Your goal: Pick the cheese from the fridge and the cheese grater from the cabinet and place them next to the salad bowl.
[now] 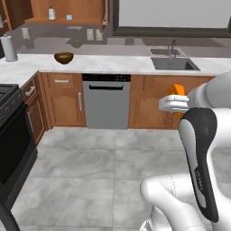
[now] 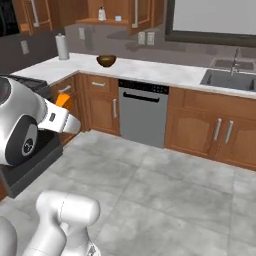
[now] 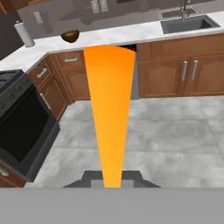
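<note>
Bowl: one dark wooden salad bowl sits on the far counter, left of the sink; what's inside is too small to make out.
Cabinet: the wooden wall cabinet hangs above the bowl, and on its shelf stand a small pale bottle-like thing and a little light-blue cup; I can't pick out the grater.
Cheese: one orange wedge, the cheese, is up in the air over the kitchen floor, well apart from the bowl.
Gripper: the gripper has its fingers clamped on the narrow end of the cheese, wide end pointing away.
Count: one dishwasher, one paper towel roll, one black stove on the left.
Room: pale marbled counter, brown cupboards below, grey tiled floor, a big window above the sink.
</note>
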